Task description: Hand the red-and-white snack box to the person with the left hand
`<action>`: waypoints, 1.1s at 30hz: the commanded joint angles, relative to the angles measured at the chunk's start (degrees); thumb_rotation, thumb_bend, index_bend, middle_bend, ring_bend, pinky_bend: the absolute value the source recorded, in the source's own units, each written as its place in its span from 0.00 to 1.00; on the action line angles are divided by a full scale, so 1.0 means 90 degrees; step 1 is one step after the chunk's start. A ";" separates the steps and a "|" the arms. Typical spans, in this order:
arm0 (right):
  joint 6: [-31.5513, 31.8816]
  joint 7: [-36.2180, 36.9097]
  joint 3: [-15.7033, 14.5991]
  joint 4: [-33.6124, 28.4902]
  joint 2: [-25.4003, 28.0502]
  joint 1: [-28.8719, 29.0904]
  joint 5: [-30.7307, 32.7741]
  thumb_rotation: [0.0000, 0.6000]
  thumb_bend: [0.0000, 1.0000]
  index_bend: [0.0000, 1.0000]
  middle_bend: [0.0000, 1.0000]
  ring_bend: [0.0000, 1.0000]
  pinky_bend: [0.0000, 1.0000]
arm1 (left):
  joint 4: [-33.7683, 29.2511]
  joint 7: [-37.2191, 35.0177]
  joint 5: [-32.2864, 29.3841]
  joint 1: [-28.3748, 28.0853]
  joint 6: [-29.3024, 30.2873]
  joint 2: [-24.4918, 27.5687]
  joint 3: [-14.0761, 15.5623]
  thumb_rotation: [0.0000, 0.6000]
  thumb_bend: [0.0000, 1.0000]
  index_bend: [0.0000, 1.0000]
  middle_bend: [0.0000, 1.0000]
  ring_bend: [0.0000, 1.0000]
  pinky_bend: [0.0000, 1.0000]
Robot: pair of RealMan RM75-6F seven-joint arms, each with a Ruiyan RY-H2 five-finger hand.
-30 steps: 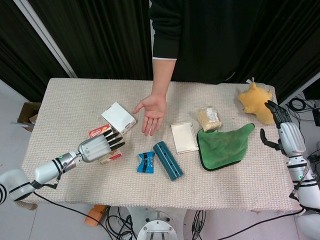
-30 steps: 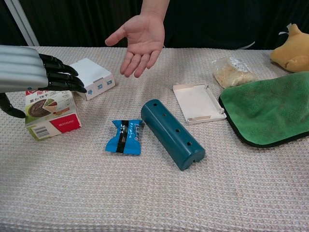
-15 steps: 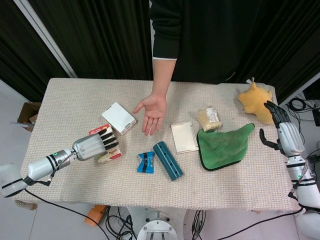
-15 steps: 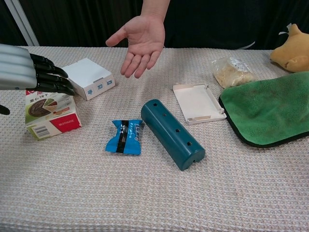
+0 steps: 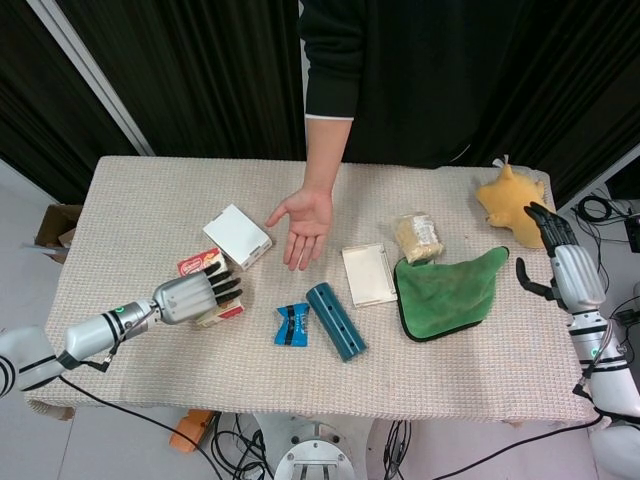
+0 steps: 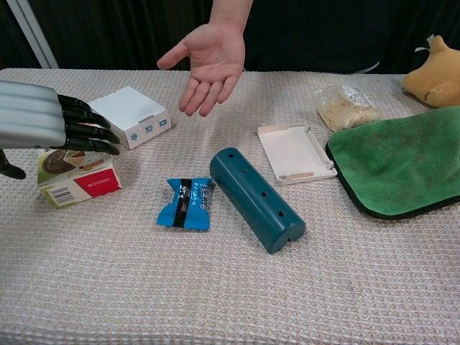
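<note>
The red-and-white snack box [image 6: 77,181] stands on the table at the left, about midway between front and back; its red end [image 5: 196,262] also shows in the head view. My left hand [image 5: 190,295] [image 6: 44,124] hovers right over the box with its fingers stretched flat above the top, holding nothing. The person's open palm [image 5: 306,226] [image 6: 208,61] waits face up at mid-table, behind and to the right of the box. My right hand [image 5: 556,255] hangs open off the table's right edge.
A white box [image 5: 237,235] [image 6: 131,116] lies just behind the snack box. A blue packet [image 6: 185,204], a teal cylinder [image 6: 256,198], a white lid [image 6: 295,152], a snack bag [image 6: 346,106], a green cloth [image 6: 399,162] and a yellow plush [image 6: 434,74] spread rightward.
My left hand drew back to the left, then came forward and lower again over the snack box. The box, the person's palm and my right hand stayed put.
</note>
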 commanded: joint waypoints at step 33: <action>-0.0019 0.0125 -0.0011 0.0096 0.0010 -0.0078 0.0084 1.00 0.46 0.00 0.00 0.00 0.04 | 0.0512 -0.0360 -0.0184 0.0156 0.0815 -0.0521 0.0082 1.00 0.35 0.60 0.65 0.37 0.38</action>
